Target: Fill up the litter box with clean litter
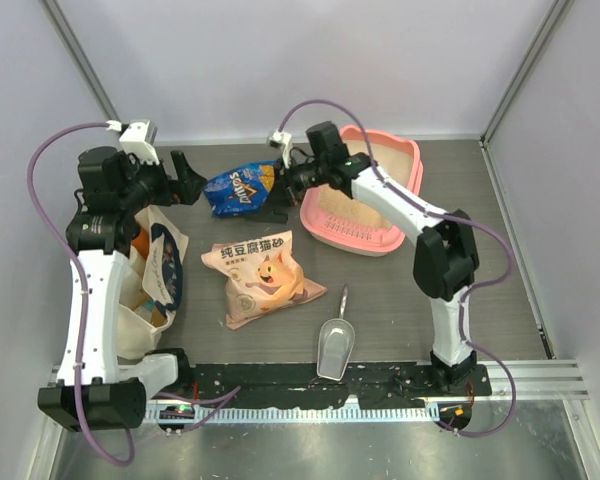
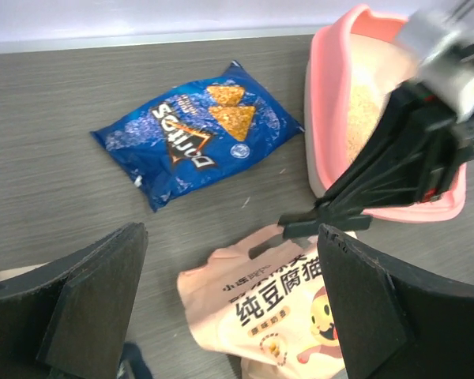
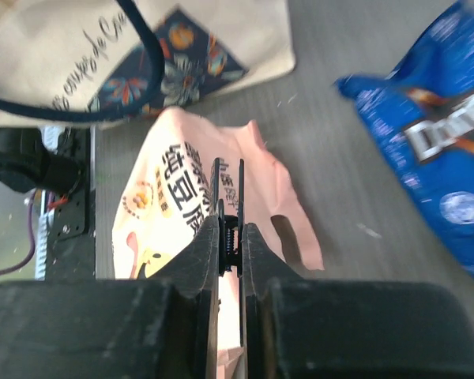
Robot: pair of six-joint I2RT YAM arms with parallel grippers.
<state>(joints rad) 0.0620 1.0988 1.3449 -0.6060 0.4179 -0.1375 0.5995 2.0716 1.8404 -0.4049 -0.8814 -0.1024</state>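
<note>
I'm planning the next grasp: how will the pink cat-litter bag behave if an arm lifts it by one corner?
Probably floppy: the litter bag lies flat and creased on the table, so it would likely sag and fold. It looks thin, perhaps partly emptied, since litter already sits in the litter box; any remaining granules may slide to the low end.
</note>
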